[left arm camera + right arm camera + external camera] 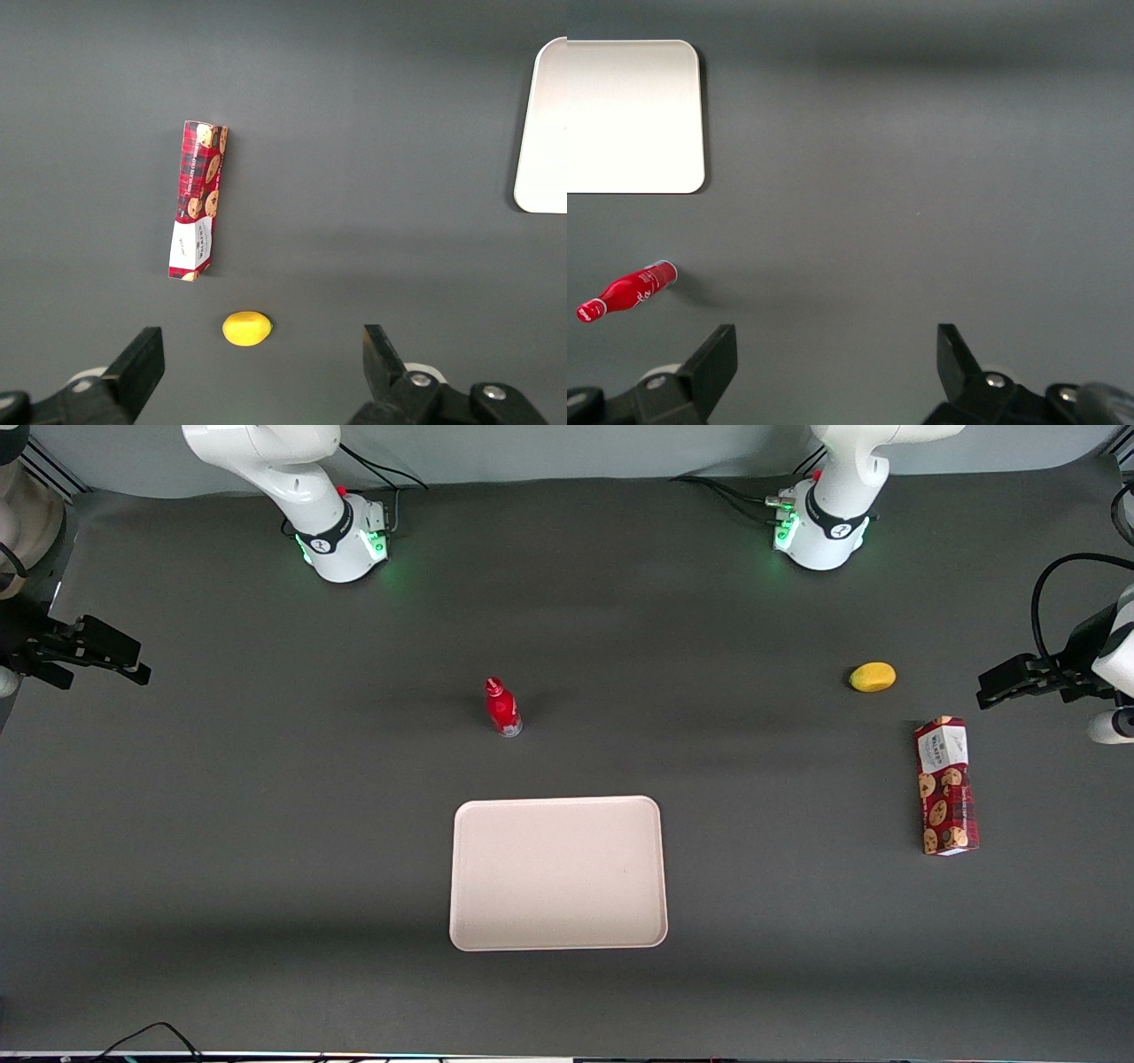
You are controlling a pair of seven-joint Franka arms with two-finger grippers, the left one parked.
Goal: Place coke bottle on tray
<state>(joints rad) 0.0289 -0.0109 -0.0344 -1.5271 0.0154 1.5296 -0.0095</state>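
The coke bottle [502, 708], small and red with a red cap and a silvery base, stands upright on the dark table mat. It is a little farther from the front camera than the tray [558, 872]. The tray is pale cream-pink, flat and bare. My right gripper [133, 669] hovers at the working arm's end of the table, far off sideways from the bottle and well apart from it. The right wrist view shows the gripper [835, 354] open and empty, with the bottle [627, 290] and a corner of the tray [633, 115] on the mat below.
A red patterned cookie box [946, 786] lies toward the parked arm's end of the table, with a small yellow fruit [873, 677] beside it. Both show in the left wrist view: the box [197, 212] and the fruit [247, 328].
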